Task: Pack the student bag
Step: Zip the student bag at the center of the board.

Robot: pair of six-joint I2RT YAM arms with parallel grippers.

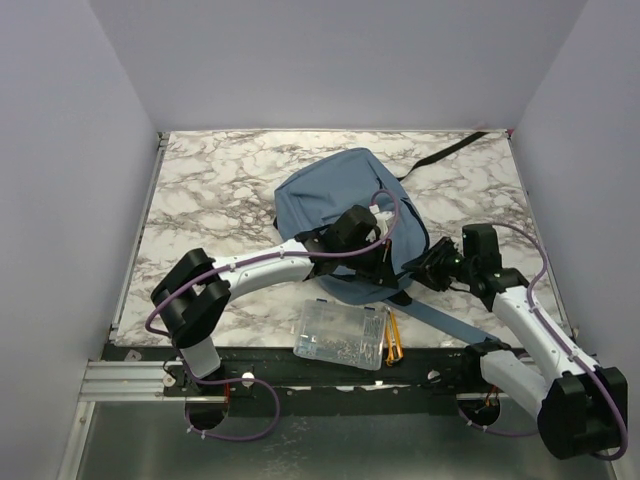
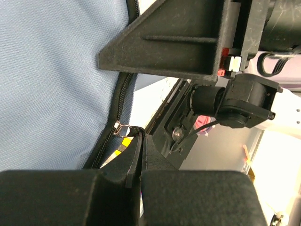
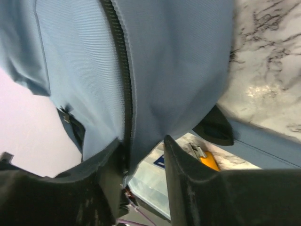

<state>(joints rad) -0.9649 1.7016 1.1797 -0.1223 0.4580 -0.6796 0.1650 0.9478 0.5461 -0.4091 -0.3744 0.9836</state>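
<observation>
student bag (image 1: 335,195), dusty blue-grey fabric, on marbled bench (image 1: 210,190). left hand (image 2: 141,143) pressed together beside its black zip (image 2: 112,123); right hand (image 3: 141,148) is closing on its fabric.

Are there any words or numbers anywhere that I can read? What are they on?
None can be read.
The dusty blue-grey fabric backpack: no words or logo show.
The clear plastic box: a blue patch that may be a label, too blurred to read.
A small yellow bit by the zip: too small to tell if it holds text.
</observation>
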